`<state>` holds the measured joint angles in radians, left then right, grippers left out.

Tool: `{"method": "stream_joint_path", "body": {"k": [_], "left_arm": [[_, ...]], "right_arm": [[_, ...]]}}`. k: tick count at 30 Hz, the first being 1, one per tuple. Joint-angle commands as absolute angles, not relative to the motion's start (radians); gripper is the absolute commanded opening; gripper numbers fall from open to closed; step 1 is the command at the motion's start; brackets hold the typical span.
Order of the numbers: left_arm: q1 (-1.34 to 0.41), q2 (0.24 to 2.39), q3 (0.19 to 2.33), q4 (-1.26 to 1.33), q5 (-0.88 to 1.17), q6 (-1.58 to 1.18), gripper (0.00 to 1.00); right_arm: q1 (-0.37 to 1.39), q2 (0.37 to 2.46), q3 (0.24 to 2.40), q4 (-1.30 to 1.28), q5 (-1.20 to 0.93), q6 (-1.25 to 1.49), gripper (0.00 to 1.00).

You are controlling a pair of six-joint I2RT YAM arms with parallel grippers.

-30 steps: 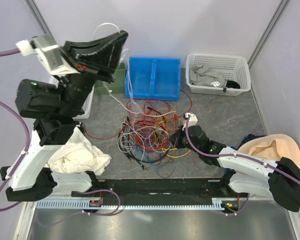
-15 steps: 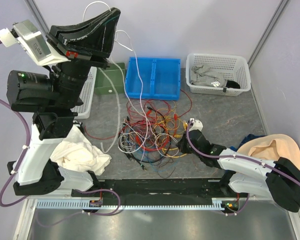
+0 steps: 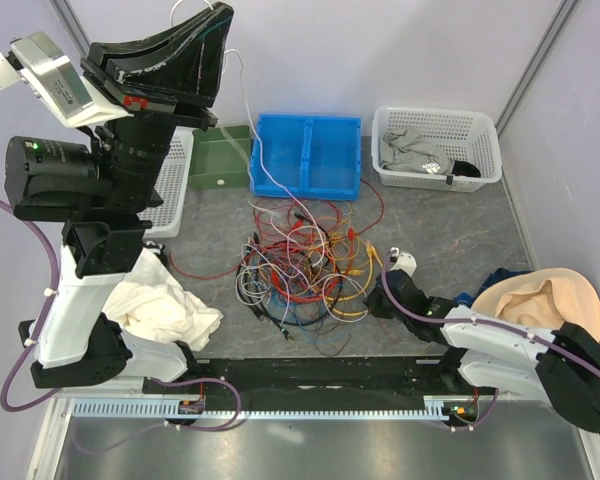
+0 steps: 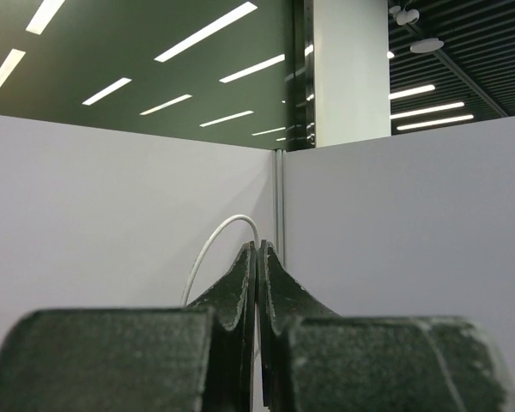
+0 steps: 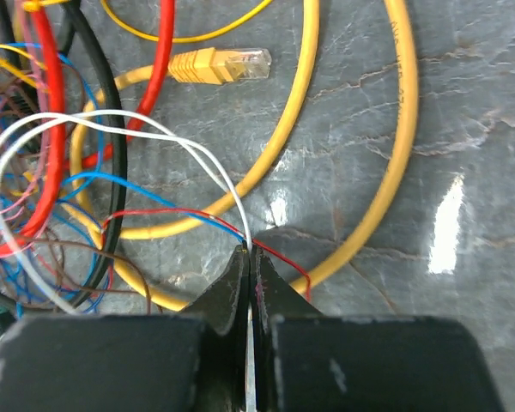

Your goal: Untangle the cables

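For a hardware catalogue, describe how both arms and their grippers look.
The left arm and right arm both have white links and bulky black joint housings; a green light glows on the left one. Thin lilac hoses loop along each. The left gripper and right gripper are matt black, rough and wedge-shaped.

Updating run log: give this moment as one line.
left gripper: high, shut on white cable | right gripper: low, shut on thin wires | cables: tangled
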<state>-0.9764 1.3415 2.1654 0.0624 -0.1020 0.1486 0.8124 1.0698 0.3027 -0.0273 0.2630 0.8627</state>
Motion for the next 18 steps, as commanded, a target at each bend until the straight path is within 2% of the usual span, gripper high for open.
{"method": "stream_joint_path", "body": {"k": [1, 3, 4, 6, 12, 18], "left_arm": [[-0.974, 1.342, 2.165, 0.063, -0.095, 0.181, 0.02], [-0.974, 1.332, 2.135, 0.058, -0.107, 0.178, 0.02], [-0.973, 1.325, 2.096, 0.057, -0.110, 0.175, 0.02], [-0.974, 1.310, 2.056, 0.051, -0.129, 0.167, 0.02], [-0.973, 1.290, 1.942, -0.046, -0.169, 0.083, 0.02], [-0.974, 1.261, 1.865, -0.110, -0.121, -0.033, 0.02]], "right_arm": [[0.811, 0.913, 0.334, -0.057, 0.275, 0.844, 0.12], [0.810, 0.849, 0.377, -0.099, 0.307, 0.799, 0.34], [0.811, 0.798, 0.432, -0.119, 0.322, 0.783, 0.50], [0.811, 0.763, 0.498, -0.182, 0.365, 0.731, 0.64], [0.811, 0.729, 0.799, -0.290, 0.446, 0.603, 0.78], [0.811, 0.716, 0.942, -0.125, 0.356, 0.470, 0.81]]}}
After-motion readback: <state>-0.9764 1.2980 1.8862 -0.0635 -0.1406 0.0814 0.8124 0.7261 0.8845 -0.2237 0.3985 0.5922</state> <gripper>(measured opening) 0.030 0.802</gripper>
